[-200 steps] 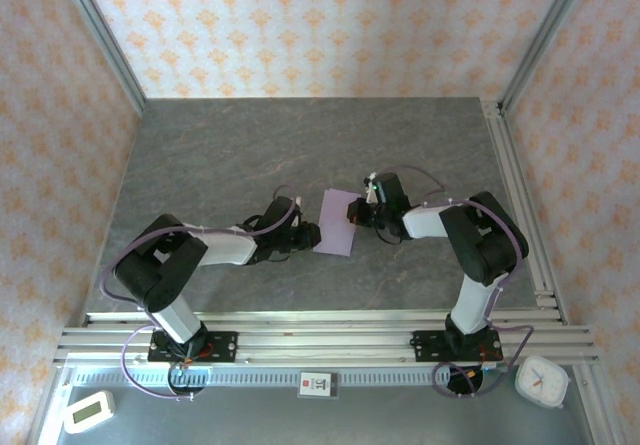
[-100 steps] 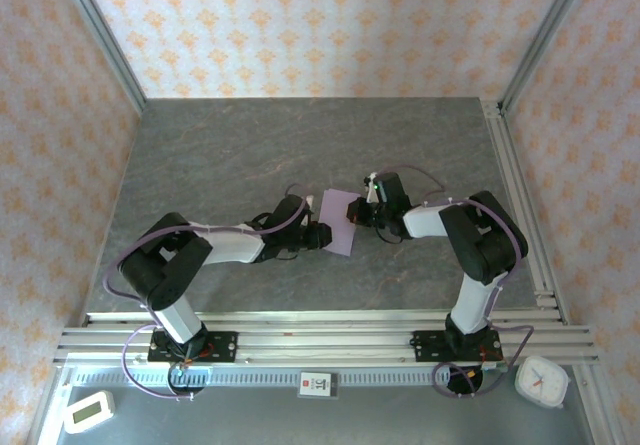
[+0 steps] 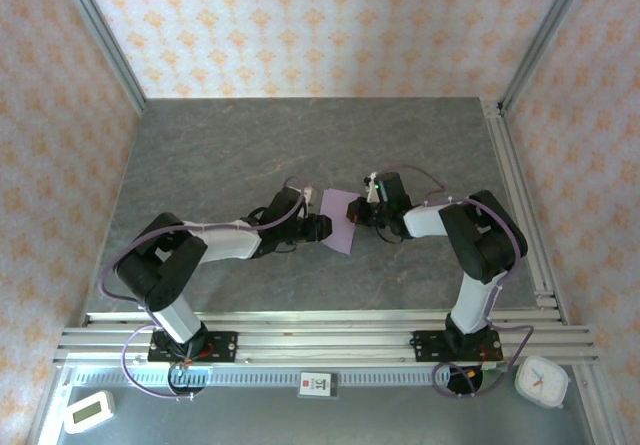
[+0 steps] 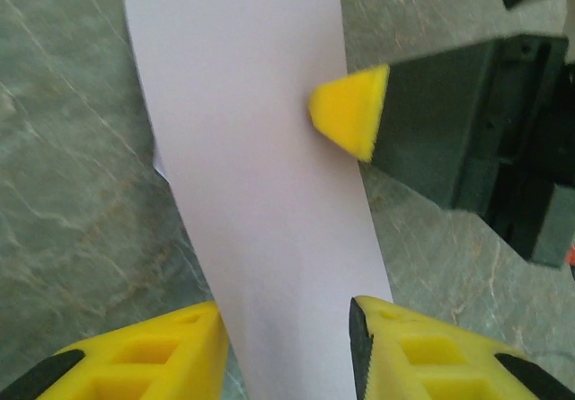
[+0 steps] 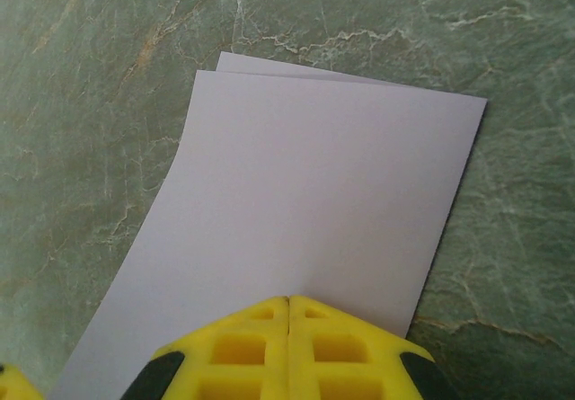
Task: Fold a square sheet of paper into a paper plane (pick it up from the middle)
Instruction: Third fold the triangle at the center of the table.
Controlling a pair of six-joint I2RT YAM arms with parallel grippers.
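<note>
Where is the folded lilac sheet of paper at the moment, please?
In the top external view the sheet of paper lies near the middle of the table, between the left hand on its left and the right hand at its right edge.

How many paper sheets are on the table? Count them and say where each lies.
1. The square sheet of paper lies mid-table between the left gripper and the right gripper, folded over itself; another beneath could be hidden.

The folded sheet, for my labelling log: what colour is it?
The sheet is pale lilac, clearest in the right wrist view.
</note>
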